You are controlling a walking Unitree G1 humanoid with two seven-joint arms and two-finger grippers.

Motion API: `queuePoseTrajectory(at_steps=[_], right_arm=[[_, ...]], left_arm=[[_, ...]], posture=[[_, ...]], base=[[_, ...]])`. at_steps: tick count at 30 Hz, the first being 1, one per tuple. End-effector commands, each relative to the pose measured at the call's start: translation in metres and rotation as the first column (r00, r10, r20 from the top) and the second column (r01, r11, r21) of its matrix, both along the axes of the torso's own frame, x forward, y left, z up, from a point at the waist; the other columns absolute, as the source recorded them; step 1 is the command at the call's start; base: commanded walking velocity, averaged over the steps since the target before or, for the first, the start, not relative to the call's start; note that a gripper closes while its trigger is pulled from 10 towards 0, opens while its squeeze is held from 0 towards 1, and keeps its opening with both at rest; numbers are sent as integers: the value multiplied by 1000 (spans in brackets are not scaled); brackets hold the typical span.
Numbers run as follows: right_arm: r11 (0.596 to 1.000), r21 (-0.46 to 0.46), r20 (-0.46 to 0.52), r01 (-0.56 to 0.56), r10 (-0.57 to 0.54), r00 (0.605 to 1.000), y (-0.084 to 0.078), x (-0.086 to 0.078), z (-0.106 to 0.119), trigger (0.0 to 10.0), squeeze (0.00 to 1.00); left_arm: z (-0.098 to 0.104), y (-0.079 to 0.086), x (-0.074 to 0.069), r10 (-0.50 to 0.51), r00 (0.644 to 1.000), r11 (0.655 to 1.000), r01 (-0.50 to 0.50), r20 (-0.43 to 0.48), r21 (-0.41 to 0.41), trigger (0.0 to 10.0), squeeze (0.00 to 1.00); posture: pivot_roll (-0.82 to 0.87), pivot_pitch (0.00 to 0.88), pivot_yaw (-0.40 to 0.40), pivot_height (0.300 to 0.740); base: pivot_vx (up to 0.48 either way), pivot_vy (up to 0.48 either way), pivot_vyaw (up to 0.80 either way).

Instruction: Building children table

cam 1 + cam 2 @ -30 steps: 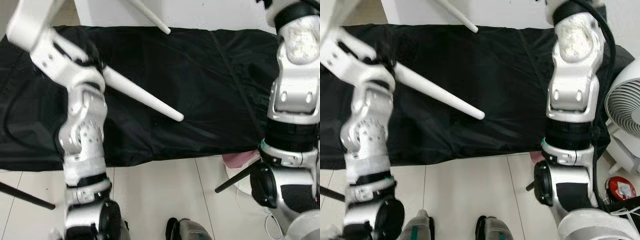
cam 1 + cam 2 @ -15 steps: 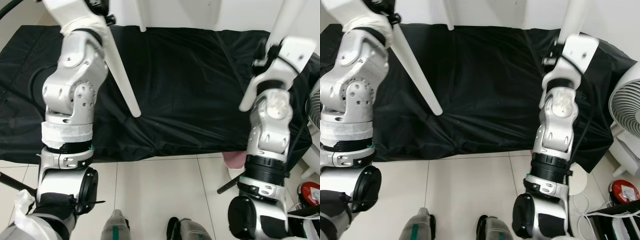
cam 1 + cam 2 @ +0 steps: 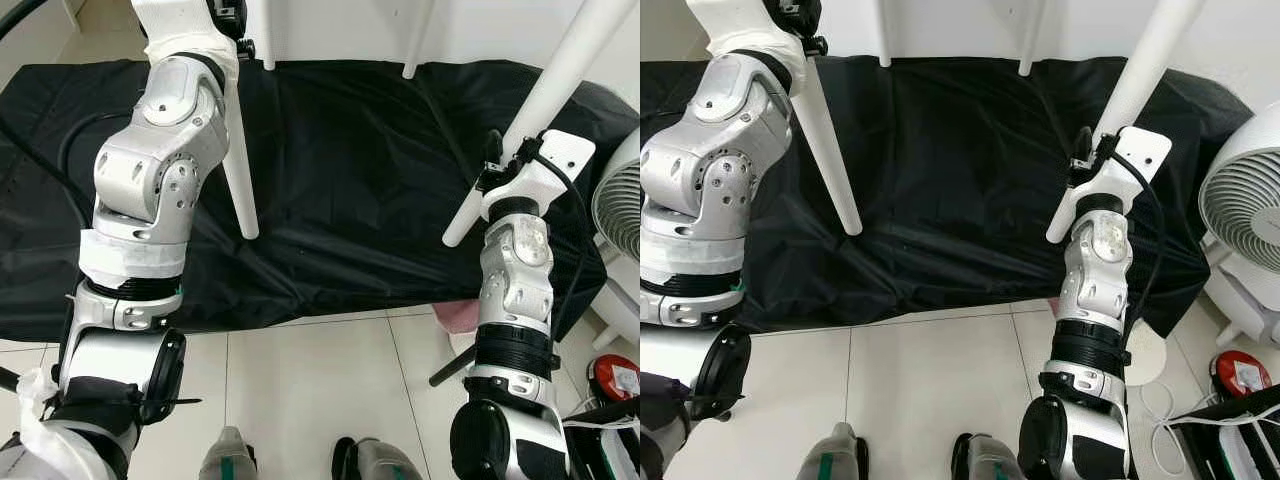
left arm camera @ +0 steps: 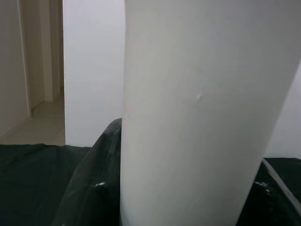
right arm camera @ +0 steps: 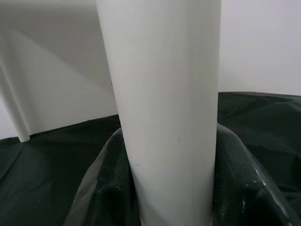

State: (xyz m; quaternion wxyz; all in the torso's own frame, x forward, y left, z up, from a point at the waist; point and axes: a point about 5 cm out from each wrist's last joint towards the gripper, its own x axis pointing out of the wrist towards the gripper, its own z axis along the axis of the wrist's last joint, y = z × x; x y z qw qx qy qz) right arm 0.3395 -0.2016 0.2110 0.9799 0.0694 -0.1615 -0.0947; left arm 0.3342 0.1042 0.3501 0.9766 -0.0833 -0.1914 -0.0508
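Observation:
A white children's table hangs over a black cloth-covered surface, legs pointing down. My left gripper is shut on the near left leg, whose foot hovers just above the cloth. My right gripper is shut on the near right leg, which slants down to the cloth's right side. Two far legs show at the top edge. In the wrist views each leg stands between dark fingers. The tabletop is out of sight above.
A white fan stands at the right beside the cloth. A red round item and cables lie on the tiled floor at lower right, with a pink object and a black rod near my right arm.
The left held leg has swung from lying slanted across the cloth to nearly upright. My arms have turned, and a second far leg has come into view at the top.

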Motion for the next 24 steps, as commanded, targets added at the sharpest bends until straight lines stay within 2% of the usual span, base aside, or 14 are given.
queuePoseTrajectory(at_steps=[1,2,13,14,16,17,18,19,24], right_arm=[[966,85,-94,-244,251,963,47,7,-31,10000,176],[965,93,-85,-243,251,964,48,7,-30,10000,1000],[967,71,14,-246,245,969,44,0,-23,10000,1000],[971,65,36,-230,229,973,40,-3,-21,10000,1000],[975,57,67,-213,209,976,35,-8,-19,10000,1000],[975,50,81,-215,211,974,33,-12,-19,10000,1000],[974,46,86,-220,215,973,33,-14,-19,10000,1000],[974,44,90,-223,218,972,32,-15,-19,10000,0],[973,37,98,-226,222,970,29,-22,-22,10000,0]], left_arm=[[-6,-43,-12,-432,901,901,431,25,46,10000,973],[-8,-42,-11,-438,899,899,437,20,38,10000,1000],[-24,-35,-17,-433,901,894,433,-26,112,10000,1000],[-28,-33,-20,-424,905,894,423,-25,147,10000,384],[-34,-30,-24,-416,909,892,412,-23,188,10000,384],[-38,-28,-27,-415,910,889,411,-25,203,10000,0],[-40,-26,-29,-416,909,887,412,-27,207,10000,0],[-42,-26,-30,-416,909,886,413,-29,211,10000,0],[-53,-18,-35,-396,917,890,395,-43,228,10000,0]], posture=[[122,67,-16,740],[123,66,-18,740],[123,63,-21,740],[122,65,-28,740],[122,65,-28,740],[124,68,-37,740],[124,68,-37,740],[124,68,-37,740],[125,71,-45,740]], base=[[0,0,0],[0,0,0],[0,0,0],[0,0,0],[0,0,0],[0,0,0],[0,0,0],[0,0,0],[0,0,0]])
